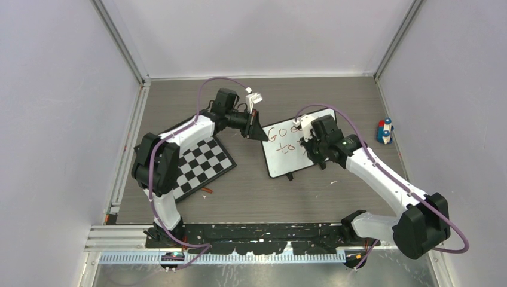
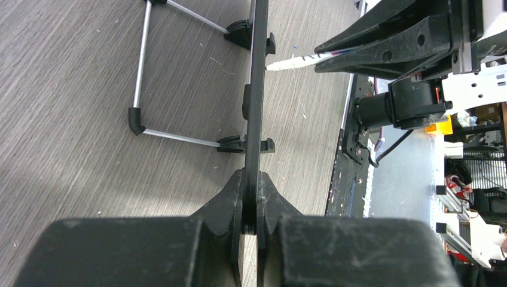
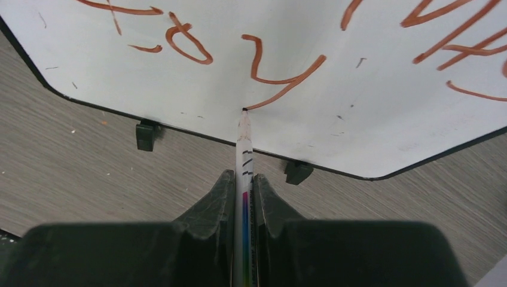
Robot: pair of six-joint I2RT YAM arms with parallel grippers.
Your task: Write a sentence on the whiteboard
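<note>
Mid-table: the whiteboard [image 1: 281,158] stands just right of the checkerboard [image 1: 203,162]. It is propped on a wire stand [image 2: 142,72], with two small black feet [image 3: 145,135] on the wood-grain table [image 1: 251,197].

The left gripper [image 2: 252,176] has its jaws clenched on the board's thin black frame at the left edge, clear of the writing. The right gripper [image 3: 243,179] is clamped on a slim marker [image 3: 244,149]. The marker's tip touches the board face at the tail of a "y".

The sentence [image 3: 263,72] is red-brown, in two lines. The lower line reads "to y" so far, and the arm hides part of the upper line. I judge it unfinished.

Handling, as it looks to me:
- The board seems thin, stiff and light. Pen pressure could push it back on the stand or skate it on its feet, so it needs a steadying hold.
- The frame edge is the place to hold it. The face is slick and fresh ink would likely smear.
- The marker looks light, with a smooth round barrel that may twist between the fingers. A grip low on the barrel, near the tip, should give a firmer stroke.
- Light pressure seems wise.

A small blue, red and white object [image 1: 384,131] sits near the right wall, well apart. I cannot tell what it is.
</note>
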